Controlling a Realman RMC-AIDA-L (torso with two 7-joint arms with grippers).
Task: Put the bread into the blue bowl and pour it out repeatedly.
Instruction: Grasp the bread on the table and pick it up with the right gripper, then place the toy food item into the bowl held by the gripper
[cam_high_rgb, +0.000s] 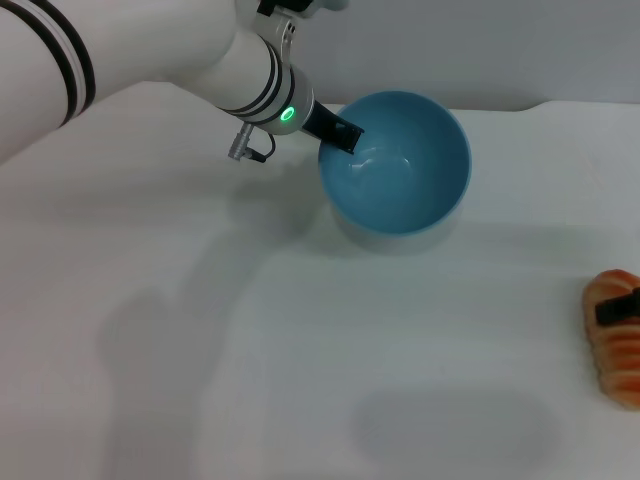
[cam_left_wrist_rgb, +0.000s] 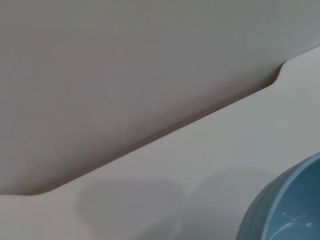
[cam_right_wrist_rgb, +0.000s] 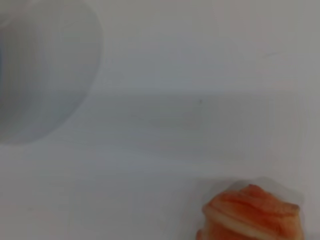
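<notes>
The blue bowl (cam_high_rgb: 400, 170) is tipped with its empty inside facing me, at the back middle of the table. My left gripper (cam_high_rgb: 338, 132) is shut on its left rim, one black finger inside the bowl. The left wrist view shows only a slice of the bowl (cam_left_wrist_rgb: 285, 210). The bread (cam_high_rgb: 618, 345), orange and ridged, is at the far right edge of the head view, partly cut off. A black finger of my right gripper (cam_high_rgb: 617, 308) lies across its top, closing on it. The right wrist view shows one end of the bread (cam_right_wrist_rgb: 252, 217) on the white surface.
The white table (cam_high_rgb: 200, 350) spreads under both arms. A soft oval shadow (cam_high_rgb: 450, 428) lies on it near the front. A grey wall (cam_left_wrist_rgb: 125, 75) rises behind the table's back edge.
</notes>
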